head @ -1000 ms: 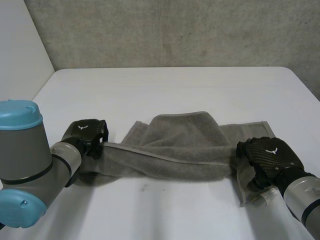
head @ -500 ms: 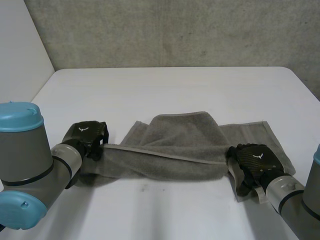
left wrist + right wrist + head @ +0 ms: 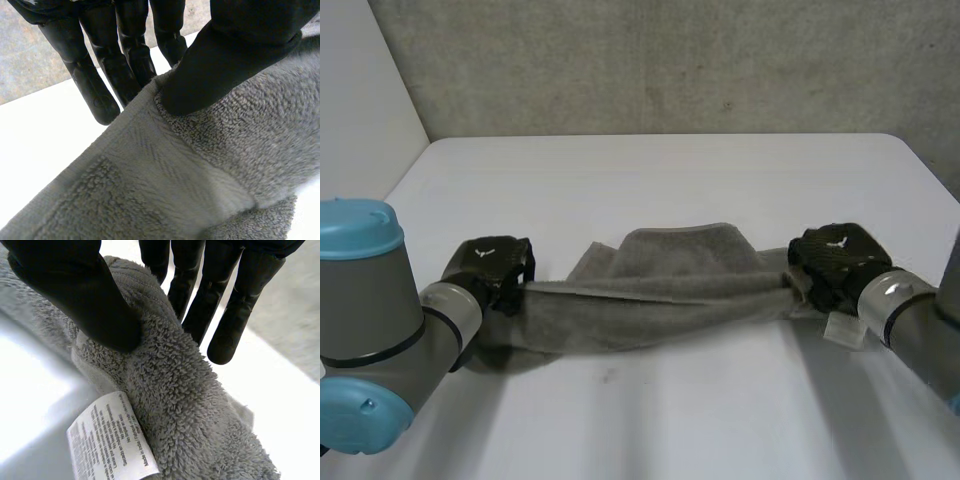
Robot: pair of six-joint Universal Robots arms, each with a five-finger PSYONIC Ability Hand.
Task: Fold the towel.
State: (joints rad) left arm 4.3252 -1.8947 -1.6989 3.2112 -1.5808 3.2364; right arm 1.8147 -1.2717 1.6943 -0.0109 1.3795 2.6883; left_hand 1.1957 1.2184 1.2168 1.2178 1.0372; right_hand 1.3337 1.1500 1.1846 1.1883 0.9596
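**Q:** Fig. 1. Where does your towel (image 3: 660, 290) lie?

**A:** It is stretched as a bunched grey band across the white surface (image 3: 650, 170), running end to end between the two hands. A rounded hump of cloth stands at mid-span. You cannot tell whether its near edge rests on the surface or hangs just above it.

**Q:** What is concealed from you?

**A:** In the head view the back of each hand covers its fingers. Both ends of the towel are gathered into the grips, so you cannot make out its corners.

**Q:** And the grips?

**A:** (a) The left hand (image 3: 492, 265) is at the towel's left end. In its wrist view the thumb (image 3: 235, 55) presses the woven hem band against the fingers (image 3: 95, 85) behind the cloth, so it is clamped on the towel.
(b) The right hand (image 3: 835, 255) is at the right end, thumb on the pile and fingers behind it, likewise pinching the towel. A white care label (image 3: 111, 440) hangs from the cloth near that thumb, with print too fine to read in full.
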